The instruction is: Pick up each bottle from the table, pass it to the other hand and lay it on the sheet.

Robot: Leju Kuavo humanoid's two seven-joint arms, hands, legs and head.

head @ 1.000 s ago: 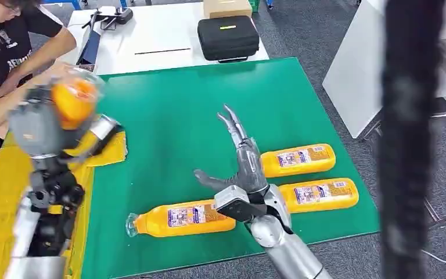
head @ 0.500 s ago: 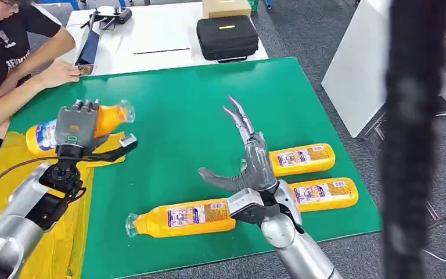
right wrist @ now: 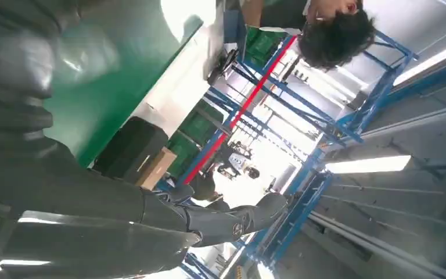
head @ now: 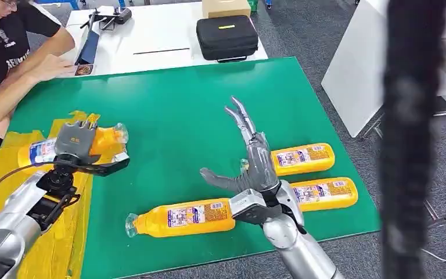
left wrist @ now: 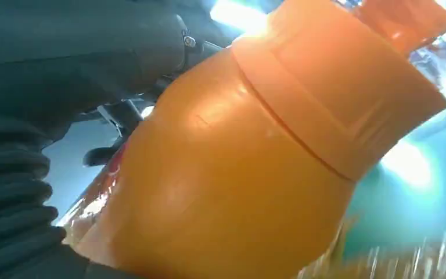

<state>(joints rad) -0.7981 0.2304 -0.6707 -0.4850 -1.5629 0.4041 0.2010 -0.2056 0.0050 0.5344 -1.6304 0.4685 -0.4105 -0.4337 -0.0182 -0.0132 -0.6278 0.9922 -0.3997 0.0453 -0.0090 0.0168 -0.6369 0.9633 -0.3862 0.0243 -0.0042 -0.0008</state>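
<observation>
My left hand [head: 76,141] grips an orange bottle [head: 43,150] and holds it lying sideways low over the yellow sheet [head: 11,192] at the table's left. Up close in the left wrist view the orange bottle [left wrist: 255,157] sits against my dark fingers [left wrist: 87,64]. My right hand [head: 250,160] stands open above the green mat, fingers spread and pointing away from me, with nothing in it. Three more orange bottles lie on the mat: one [head: 183,218] near the front edge, two [head: 302,159] [head: 325,193] just right of my right hand.
A person sits at the far left, with a hand [head: 55,64] resting at the mat's back corner. Behind the green mat [head: 174,110] a white table carries a black case [head: 227,38] and a cardboard box [head: 226,7]. A dark blurred post [head: 412,139] hangs at the right.
My left hand has brought the bottle down from chest height to just over the yellow sheet, turning it to lie flat. My right hand has barely moved.
</observation>
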